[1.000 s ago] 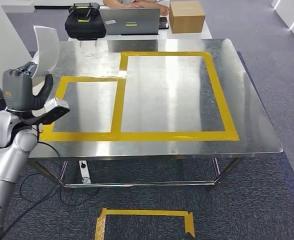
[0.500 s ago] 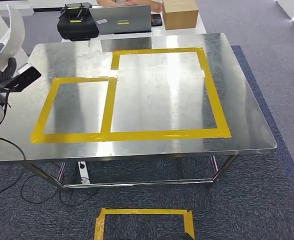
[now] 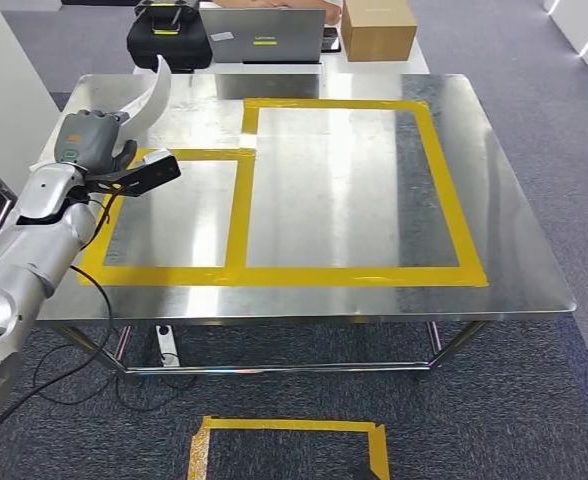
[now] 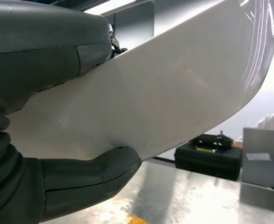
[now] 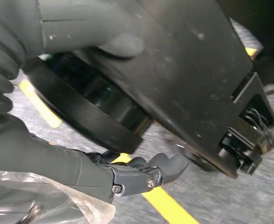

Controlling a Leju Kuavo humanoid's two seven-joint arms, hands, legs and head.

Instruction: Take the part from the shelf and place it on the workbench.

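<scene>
Grey carpet covers the floor (image 3: 547,150) of the room, and on it stands a steel bench (image 3: 502,240) marked with yellow tape (image 3: 240,212) in two rectangles, a small one on the left and a bigger one on the right. One more tape outline (image 3: 291,435) is stuck on the carpet in front of the bench.

I see my left arm come in from the lower left, and my left hand (image 3: 91,145) is above the far left corner of the bench, near the corner of the small rectangle. It holds the part (image 3: 149,98), a white curved sheet that stands up and bends away from the hand. In the left wrist view the thumb (image 4: 90,179) presses on one face of the part (image 4: 170,93) and the body of the hand lies on the other face, so the part is pinched between them and is up in the air, not touching the bench.

In the right wrist view my right hand (image 5: 58,154) hangs above the carpet beside a yellow tape line (image 5: 163,203); its fingers (image 5: 142,175) are bent, but I cannot tell if they are closed on something.

Behind the bench stand a black case (image 3: 163,40), a grey laptop (image 3: 264,35) and a cardboard box (image 3: 378,28).
</scene>
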